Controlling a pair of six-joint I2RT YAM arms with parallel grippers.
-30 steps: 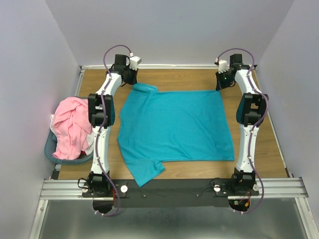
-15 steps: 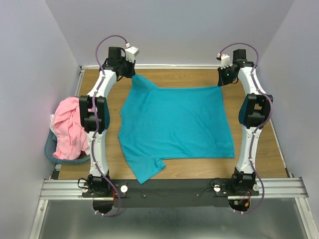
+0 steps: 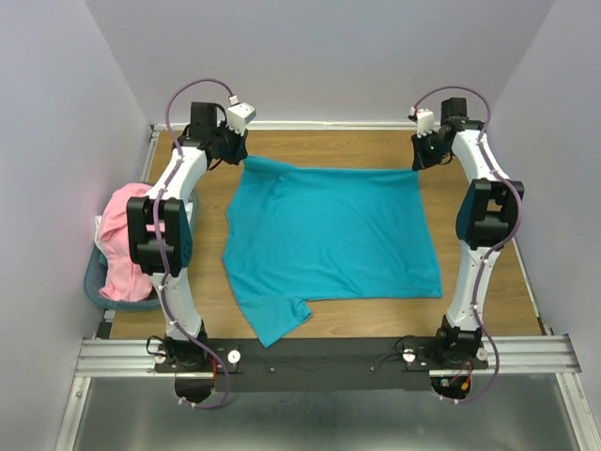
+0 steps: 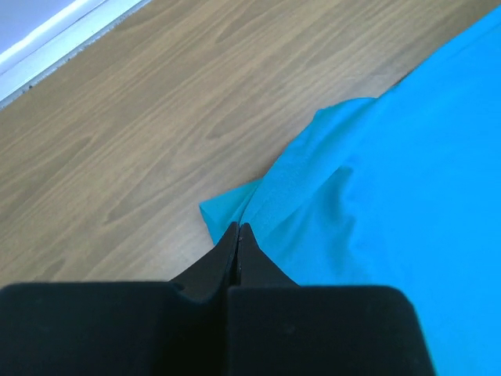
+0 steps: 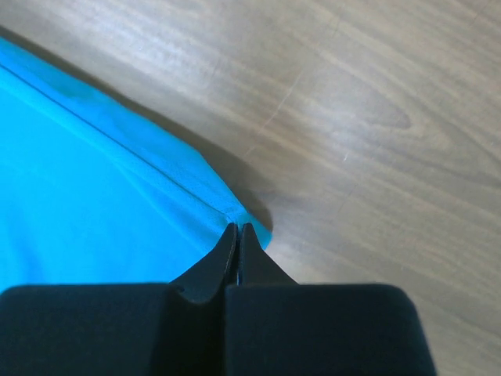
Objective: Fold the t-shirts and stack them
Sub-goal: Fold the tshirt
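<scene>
At the far edge of the plain teal cotton t-shirt, both arms reach out to its two far corners. The shirt lies spread almost flat on the wooden table, with one sleeve sticking out at its near-left side. The left gripper has its fingers pressed together on a small bunched fold at the shirt's far-left corner. The right gripper is likewise clamped, but only on the very tip of the far-right corner. Left of the teal shirt, well apart from it, the crumpled light pink t-shirt sits heaped in the blue-grey plastic basket, not yet folded.

The likely trouble lies in the right-hand grip: so little cloth is caught that a pull toward the near edge could slide the corner out, dropping that side and skewing the fold. The left corner is rumpled, so a crease may carry into the fold there. If the two arms travel unevenly, the far hem would land crooked over the near part of the shirt.
</scene>
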